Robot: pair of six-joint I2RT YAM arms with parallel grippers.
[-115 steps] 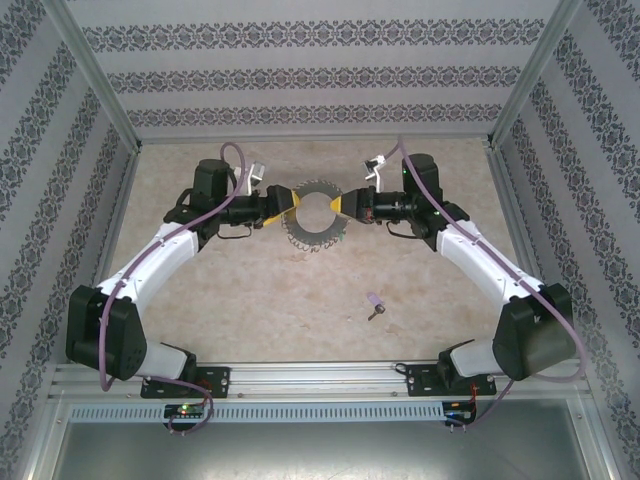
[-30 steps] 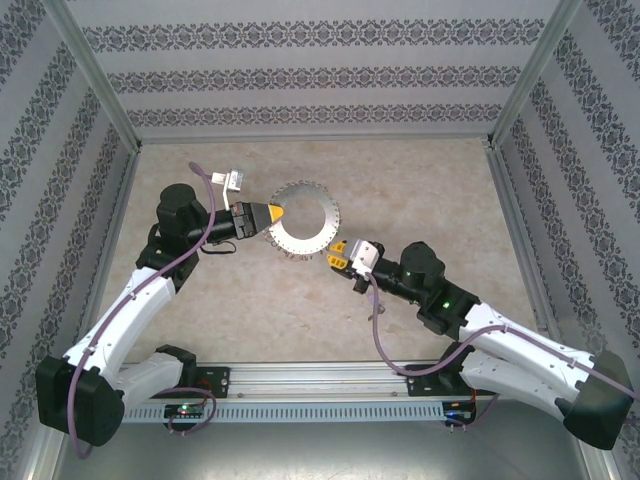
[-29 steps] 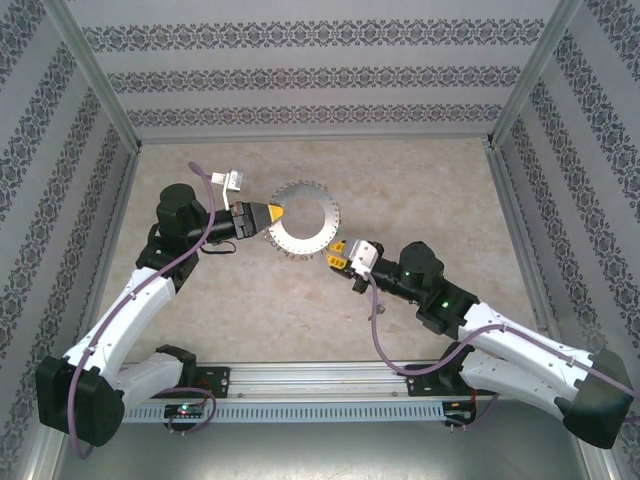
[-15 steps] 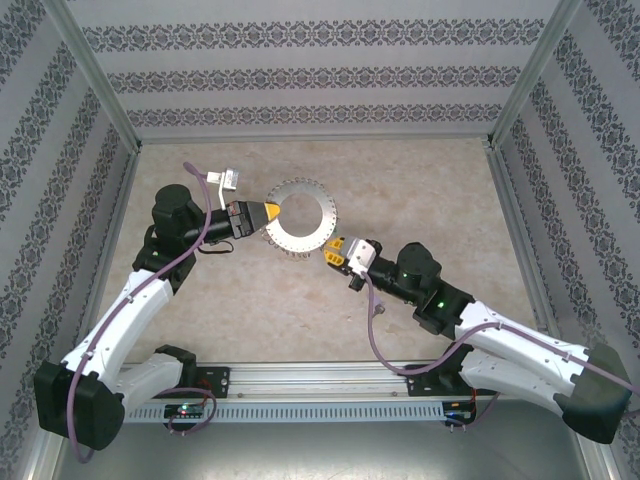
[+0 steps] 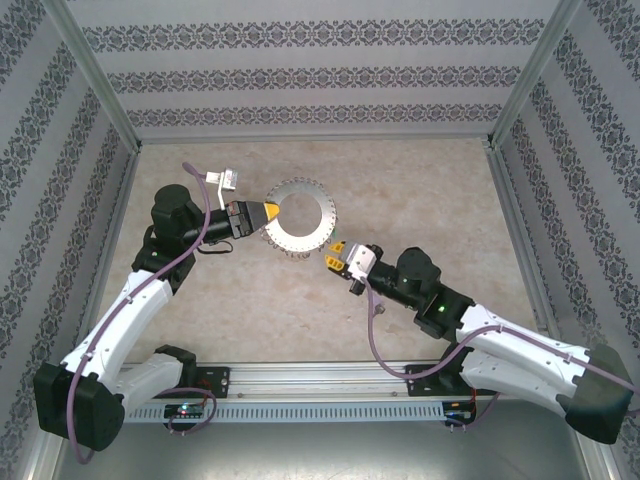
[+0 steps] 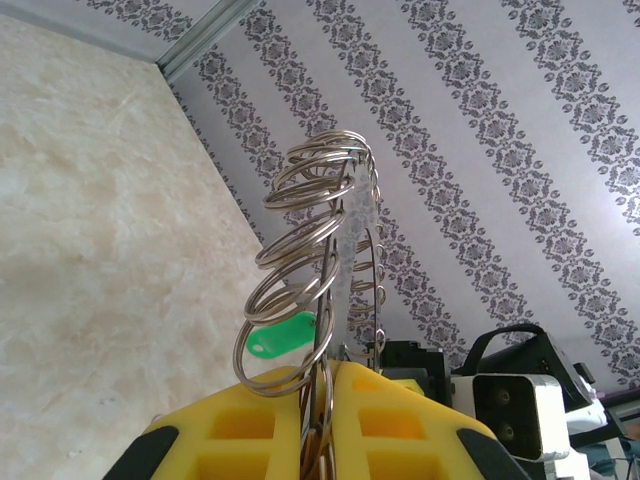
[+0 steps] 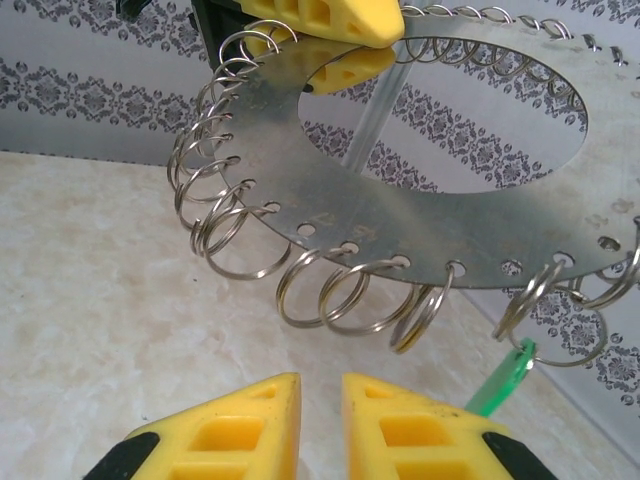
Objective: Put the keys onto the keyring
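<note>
Silvery keyring (image 5: 300, 240), fringed with split rings, is clamped at its edge between the left gripper's (image 5: 272, 211) fingers. Just under its lower rim, the right gripper (image 7: 320, 400) holds nothing, fingers a slit apart; the green key (image 7: 503, 378) dangles to its right.

I see the keyring (image 7: 400, 225) raised: a flat holed disc rimmed with split rings.
Left fingers (image 6: 400, 420) pinch its edge; a green key (image 7: 508, 375) hangs from one ring.

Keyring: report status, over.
Left jaws shut on keyring, held aloft. Right jaws slightly apart, empty, close by its rim. Green key hangs from one ring. Nothing between them.
</note>
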